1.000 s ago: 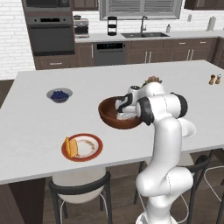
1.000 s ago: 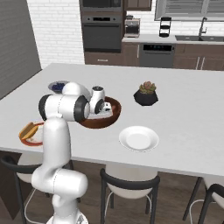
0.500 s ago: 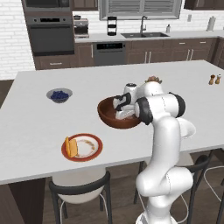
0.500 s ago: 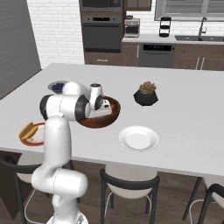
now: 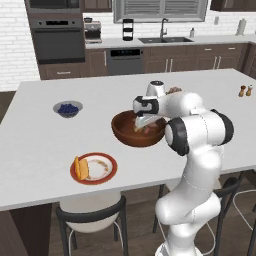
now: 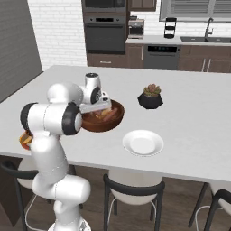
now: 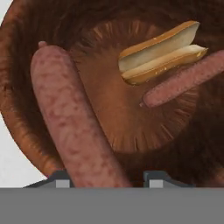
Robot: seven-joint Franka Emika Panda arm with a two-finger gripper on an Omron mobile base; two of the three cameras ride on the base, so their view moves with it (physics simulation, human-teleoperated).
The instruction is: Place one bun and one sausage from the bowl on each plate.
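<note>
1. The gripper (image 5: 145, 121) hangs over the bowl (image 5: 121, 134) at mid-counter, pointing down into it — the place to be, since everything left to serve lies inside.
2. In the hand view a sausage (image 7: 72, 118) runs from upper left down between the two finger tips at the bottom edge. It looks gripped and raised toward the camera, being much larger than the other pieces, but the tips barely show, so I judge the fingers closed on it and cannot be certain.
3. On the bowl's floor lie a split bun (image 7: 162, 51) and a second sausage (image 7: 183, 83). They touch, the sausage along the bun's lower side — probably where they rolled on the curved bottom.
4. The red-rimmed plate (image 5: 107, 172) sits near the front edge, left of the bowl in the left base view. It carries an orange-yellow piece at its left side, likely a bun; I see no sausage there, so the held sausage probably belongs on it.
5. The white plate (image 6: 143, 143) lies bare near the front edge on the bowl's other side. By my reckoning it awaits the bun and sausage in the bowl.
6. A plant pot (image 6: 150, 99) and a blueberry bowl (image 5: 67, 109) stand apart from the work, out of the arm's likely path.
7. No brand, label or writing is readable anywhere.
</note>
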